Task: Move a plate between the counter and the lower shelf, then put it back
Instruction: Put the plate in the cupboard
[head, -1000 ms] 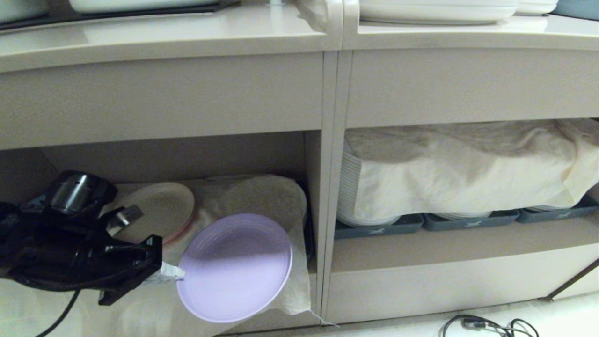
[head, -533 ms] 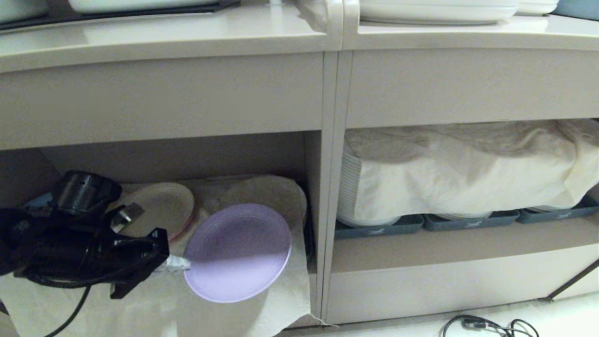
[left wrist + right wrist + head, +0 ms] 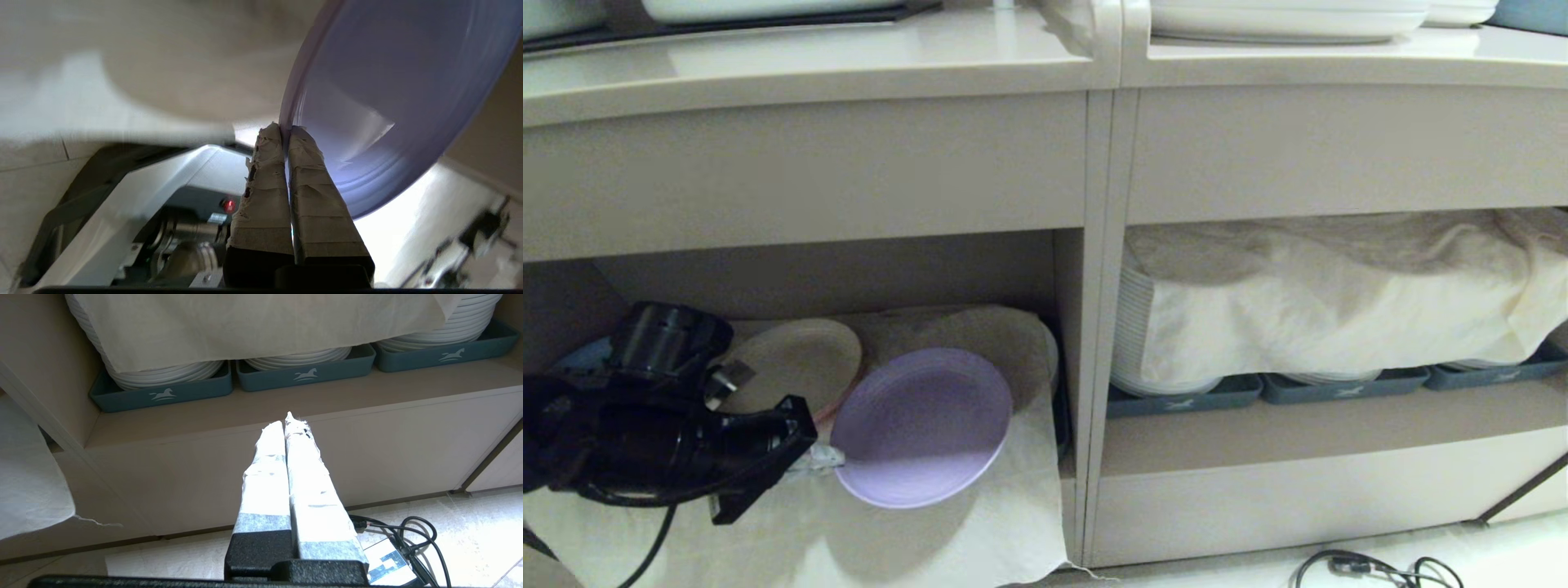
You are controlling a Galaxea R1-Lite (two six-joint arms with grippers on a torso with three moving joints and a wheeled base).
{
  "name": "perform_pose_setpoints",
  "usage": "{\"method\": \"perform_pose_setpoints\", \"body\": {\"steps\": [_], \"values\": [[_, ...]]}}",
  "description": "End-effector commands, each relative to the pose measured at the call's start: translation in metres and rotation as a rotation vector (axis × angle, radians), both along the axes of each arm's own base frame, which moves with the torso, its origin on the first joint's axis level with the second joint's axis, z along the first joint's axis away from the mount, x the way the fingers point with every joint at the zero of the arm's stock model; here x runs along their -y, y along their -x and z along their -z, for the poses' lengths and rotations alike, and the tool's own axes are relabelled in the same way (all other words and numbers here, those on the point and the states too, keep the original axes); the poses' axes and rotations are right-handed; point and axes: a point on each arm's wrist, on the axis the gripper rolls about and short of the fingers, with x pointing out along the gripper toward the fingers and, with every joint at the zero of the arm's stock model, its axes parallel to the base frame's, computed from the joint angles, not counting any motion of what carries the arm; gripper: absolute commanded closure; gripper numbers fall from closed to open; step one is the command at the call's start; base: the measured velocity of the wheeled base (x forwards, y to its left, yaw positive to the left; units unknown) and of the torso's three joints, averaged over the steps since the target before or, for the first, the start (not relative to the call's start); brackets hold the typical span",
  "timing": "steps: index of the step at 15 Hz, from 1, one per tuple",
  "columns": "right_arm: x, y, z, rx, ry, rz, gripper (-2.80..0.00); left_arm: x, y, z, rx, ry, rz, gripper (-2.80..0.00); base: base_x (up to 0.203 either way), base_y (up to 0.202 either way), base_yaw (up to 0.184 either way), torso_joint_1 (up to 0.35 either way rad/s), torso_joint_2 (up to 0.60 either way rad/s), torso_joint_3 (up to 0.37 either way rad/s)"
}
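Lilac plate (image 3: pixel 920 426) is hanging by its rim in the left gripper (image 3: pixel 827 460), jaws clenched on it, over the cloth (image 3: pixel 980 531) at the lower shelf (image 3: pixel 809 278) mouth. With so thin an edge pinch, it is risking tilting, slipping or dragging cloth. Right gripper (image 3: pixel 288 422) is idling with jaws pressed together, holding nothing. Whether the plate is touching the cloth is hard to tell; the bench (image 3: pixel 809 61) is cut off above.

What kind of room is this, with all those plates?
Probably a kitchen or canteen: stacks of white plates sit in trays under a cloth, below a counter that holds more dishes.
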Motion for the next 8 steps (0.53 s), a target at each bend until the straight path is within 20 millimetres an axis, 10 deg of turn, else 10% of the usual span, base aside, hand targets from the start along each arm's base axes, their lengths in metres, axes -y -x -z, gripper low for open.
{"method": "perform_pose_setpoints", "body": {"steps": [1, 8], "values": [[0.0, 0.0, -0.0002, 0.001, -0.001, 0.0, 0.0, -0.0004, 0.0004, -0.0004, 0.002, 0.002, -0.027, 0.0, 0.0, 0.0, 0.0, 0.0, 0.0, 0.0], [0.0, 0.0, 0.0, 0.001, -0.001, -0.001, 0.0, 0.0, -0.0032, 0.0093, 0.012, 0.016, -0.053, 0.0, 0.0, 0.0, 0.0, 0.0, 0.0, 0.0]]}}
